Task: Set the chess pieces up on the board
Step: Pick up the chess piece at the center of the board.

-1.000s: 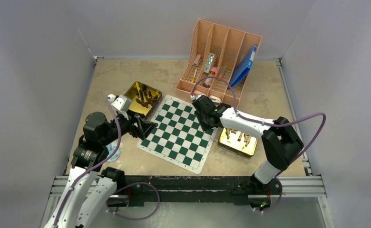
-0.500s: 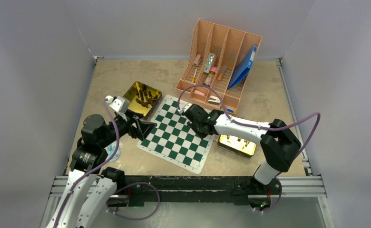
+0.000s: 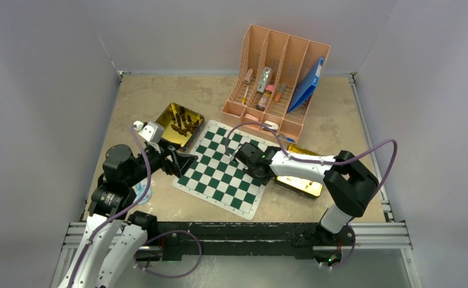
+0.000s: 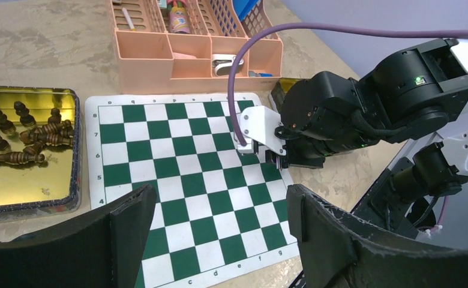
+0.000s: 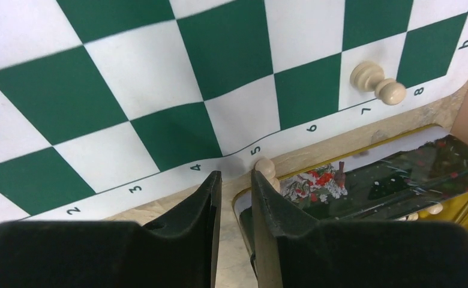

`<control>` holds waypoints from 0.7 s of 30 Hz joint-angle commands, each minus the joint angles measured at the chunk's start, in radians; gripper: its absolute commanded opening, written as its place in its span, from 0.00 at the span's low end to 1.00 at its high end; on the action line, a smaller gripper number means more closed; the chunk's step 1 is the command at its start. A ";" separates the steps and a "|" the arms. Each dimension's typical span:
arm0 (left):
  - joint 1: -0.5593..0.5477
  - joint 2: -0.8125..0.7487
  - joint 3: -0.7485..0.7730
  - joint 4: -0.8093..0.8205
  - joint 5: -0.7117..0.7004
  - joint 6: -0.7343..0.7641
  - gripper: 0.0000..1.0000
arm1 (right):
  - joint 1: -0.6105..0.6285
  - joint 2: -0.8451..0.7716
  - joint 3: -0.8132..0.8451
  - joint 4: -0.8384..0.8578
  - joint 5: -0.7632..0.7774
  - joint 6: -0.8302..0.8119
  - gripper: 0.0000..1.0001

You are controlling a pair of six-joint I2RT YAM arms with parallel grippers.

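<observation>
The board [image 3: 219,171] lies flat in the middle, green and white checks. One pale pawn [image 5: 377,83] stands on its right-hand edge file, beside the 7 mark. My right gripper [image 3: 243,157] hangs low over the board's right border by the gold tin [image 3: 303,183]. Its jaws [image 5: 236,175] stand a narrow gap apart with only table showing between them. Another pale piece [image 5: 266,170] pokes up just outside the right finger. My left gripper [image 3: 186,161] hovers wide open over the board's left edge [image 4: 219,210], holding nothing. Dark pieces [image 4: 33,129] lie in the left tin [image 4: 27,180].
A pink desk organizer [image 3: 279,78] with markers and a blue folder [image 3: 308,84] stands behind the board. The left gold tin [image 3: 180,123] sits at the board's far left corner. The right arm's purple cable [image 4: 237,78] arcs above the board.
My right gripper has swung from the board's far right corner toward me along its right edge, down to the tin. Its jaws have narrowed a little. The left arm has stayed put.
</observation>
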 commanded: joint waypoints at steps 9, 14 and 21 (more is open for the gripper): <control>-0.004 0.001 0.000 0.021 0.012 0.026 0.80 | -0.058 -0.090 -0.008 -0.001 -0.050 -0.077 0.27; -0.004 0.002 0.000 0.021 0.013 0.026 0.80 | -0.112 -0.088 -0.001 -0.003 -0.070 -0.095 0.26; -0.004 0.007 0.000 0.024 0.018 0.026 0.80 | -0.138 -0.091 0.006 0.003 -0.145 -0.116 0.27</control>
